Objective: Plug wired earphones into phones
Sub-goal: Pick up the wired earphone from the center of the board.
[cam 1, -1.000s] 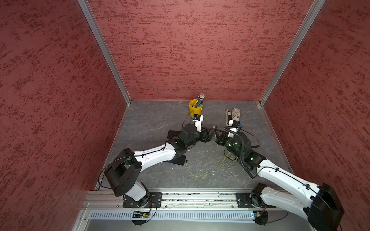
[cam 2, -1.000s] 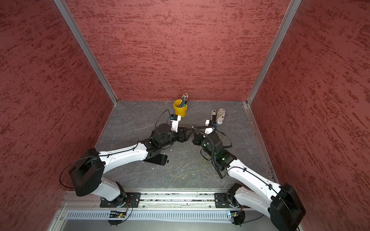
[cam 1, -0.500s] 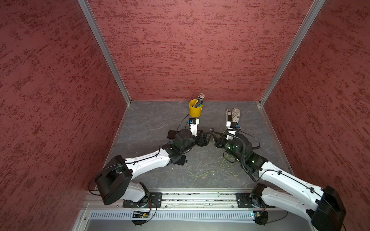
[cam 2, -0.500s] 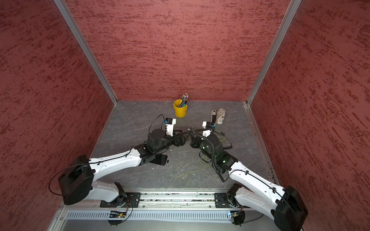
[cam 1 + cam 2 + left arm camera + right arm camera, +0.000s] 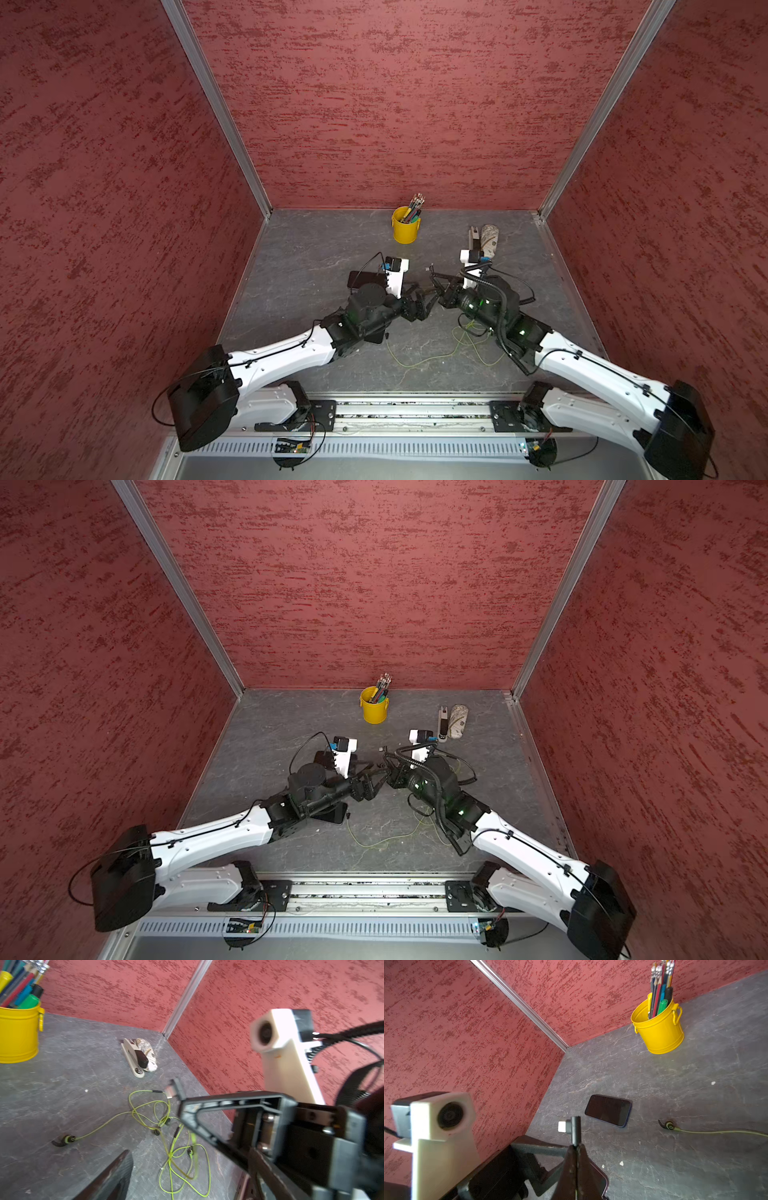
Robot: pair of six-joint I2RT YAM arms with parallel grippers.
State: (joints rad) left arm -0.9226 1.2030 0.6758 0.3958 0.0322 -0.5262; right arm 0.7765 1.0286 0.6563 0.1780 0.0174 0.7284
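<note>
Both arms are extended inward, hands set tip to tip above the surface [image 5: 695, 1159]. The left hand [image 5: 424, 300] is spread; an earphone plug [image 5: 572, 1126] is pinched by the right hand [image 5: 576, 1148], near a phone [image 5: 608, 1110]

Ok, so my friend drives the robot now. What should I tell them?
Left gripper: open, empty.
Right gripper: shut on a plug, held up.
Far phone: flat, nothing plugged in.
Near phone: mostly hidden under the left arm.
Earphones: loose tangle by the right arm.
Done: plug picked up.
To do: push it into a phone; the other set's plug I can't see.
</note>
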